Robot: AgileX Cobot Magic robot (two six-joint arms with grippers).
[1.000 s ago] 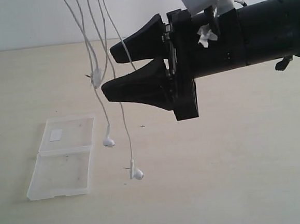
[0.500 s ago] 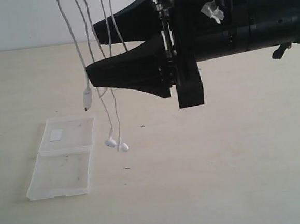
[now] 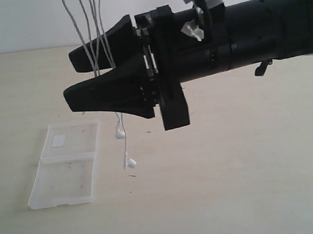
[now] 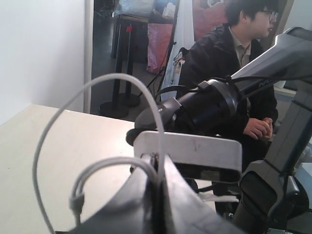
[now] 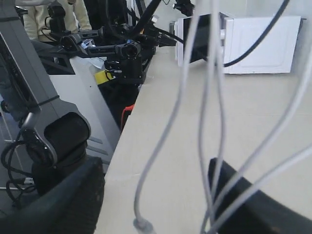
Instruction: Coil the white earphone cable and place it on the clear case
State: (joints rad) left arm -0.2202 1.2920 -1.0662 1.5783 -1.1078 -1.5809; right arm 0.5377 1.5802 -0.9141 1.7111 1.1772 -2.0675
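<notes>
The white earphone cable [image 3: 91, 30] hangs from above in several thin strands. They run down between the open fingers of my right gripper [image 3: 74, 75], which reaches in from the right, well above the table. Two earbuds [image 3: 129, 163] dangle just over the table below it. The clear case [image 3: 65, 165] lies open and flat at the lower left, with a white label [image 3: 58, 140] on its far half. In the left wrist view my left gripper [image 4: 158, 163] is shut on the cable, and a loop [image 4: 97, 80] arches out of it. In the right wrist view, strands [image 5: 214, 112] cross my right gripper's [image 5: 156, 209] wide gap.
The pale table [image 3: 248, 185] stretches right of the case. In the right wrist view a white box [image 5: 258, 44] stands at the table's far end, and another arm's base [image 5: 53, 136] is beside the table edge. A seated person [image 4: 234, 63] appears in the left wrist view.
My right gripper has moved left, so the hanging strands now pass between its fingers. The earbuds have swung closer together and one hangs higher. The small part seen on one strand is now hidden behind the gripper.
</notes>
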